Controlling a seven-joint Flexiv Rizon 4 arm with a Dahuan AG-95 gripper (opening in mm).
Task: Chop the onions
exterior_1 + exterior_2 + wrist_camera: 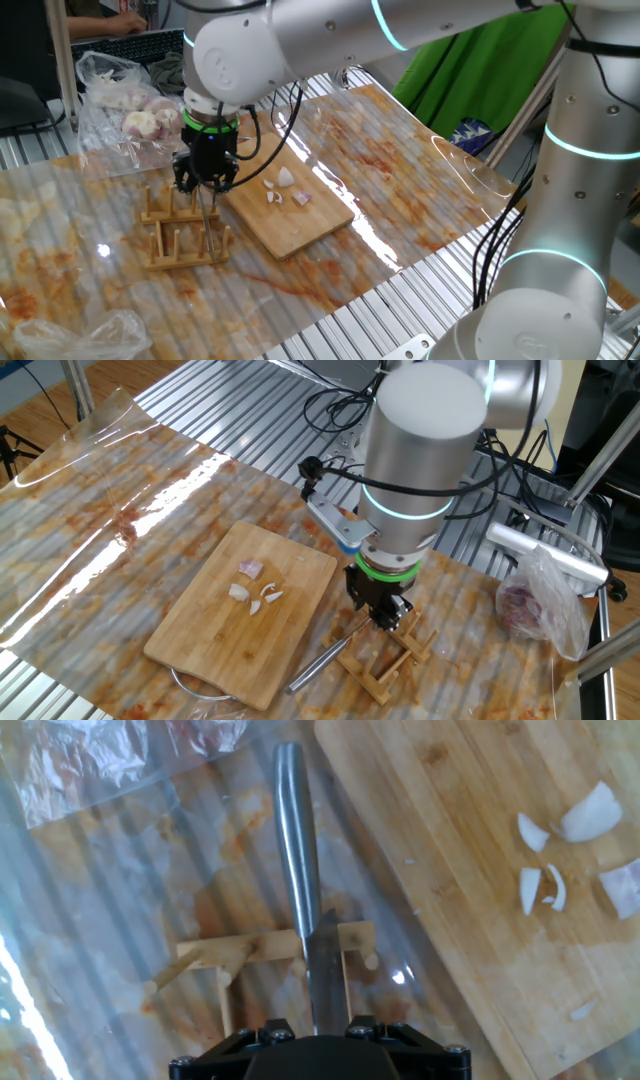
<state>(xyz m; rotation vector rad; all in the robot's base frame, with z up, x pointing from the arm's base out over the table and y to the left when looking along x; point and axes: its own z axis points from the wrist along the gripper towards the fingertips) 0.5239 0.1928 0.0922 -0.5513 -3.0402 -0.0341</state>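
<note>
Several small white-to-pink onion pieces (285, 190) lie near the middle of a wooden cutting board (300, 225); they also show in the other fixed view (250, 592) and at the right of the hand view (560, 850). My gripper (206, 185) hangs over a small wooden rack (185, 245) beside the board, away from the onions. A steel knife (295, 850) runs from between the jaws across the rack, its handle end sloping up away from the table (320, 665). The jaws stand close on the blade; the fingertips are hidden.
A clear plastic bag of whole pinkish bulbs (135, 115) lies behind the rack. Another crumpled plastic bag (80, 335) sits at the table's front corner. A stained clear sheet (400, 170) covers the table around the board.
</note>
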